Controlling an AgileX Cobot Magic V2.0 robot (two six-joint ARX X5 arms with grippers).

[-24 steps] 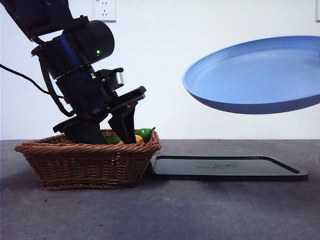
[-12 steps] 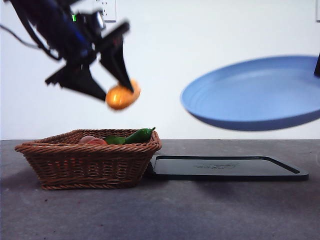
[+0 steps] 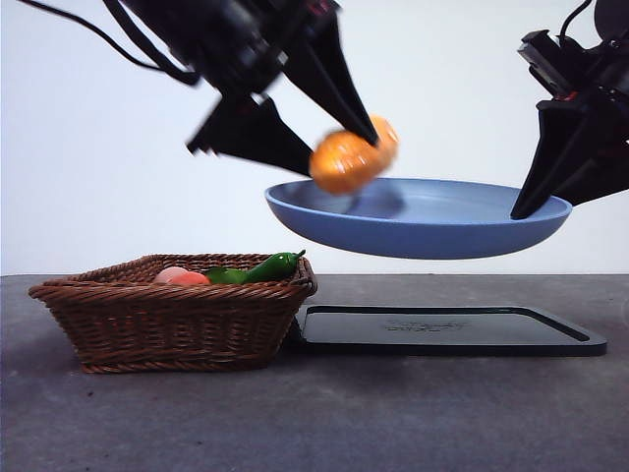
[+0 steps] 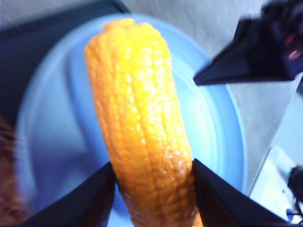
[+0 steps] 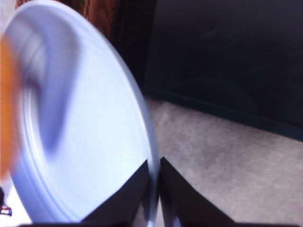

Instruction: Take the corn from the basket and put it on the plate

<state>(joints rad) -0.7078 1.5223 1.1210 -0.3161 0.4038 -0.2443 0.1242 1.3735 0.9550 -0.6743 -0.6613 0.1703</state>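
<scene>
The orange-yellow corn [image 3: 352,157] hangs in the air, and my left gripper [image 3: 339,162] is shut on it, coming down from the upper left. In the left wrist view the corn [image 4: 139,123] stands between the two jaws, over the plate [image 4: 57,127]. The light-blue plate [image 3: 418,218] is held level above the table, just under the corn. My right gripper [image 3: 531,202] is shut on its right rim, and the right wrist view shows the jaws pinching the plate [image 5: 90,142] at its edge. The wicker basket [image 3: 172,315] sits on the table at the left.
A green pepper [image 3: 270,266] and a pinkish-orange fruit [image 3: 180,277] lie in the basket. A flat black tray [image 3: 442,329] rests on the table right of the basket, below the raised plate. The grey table runs across the front.
My left gripper lifted the corn out of the basket and carried it right, over the plate. The plate moved left and lower, and the right gripper came into view at its rim.
</scene>
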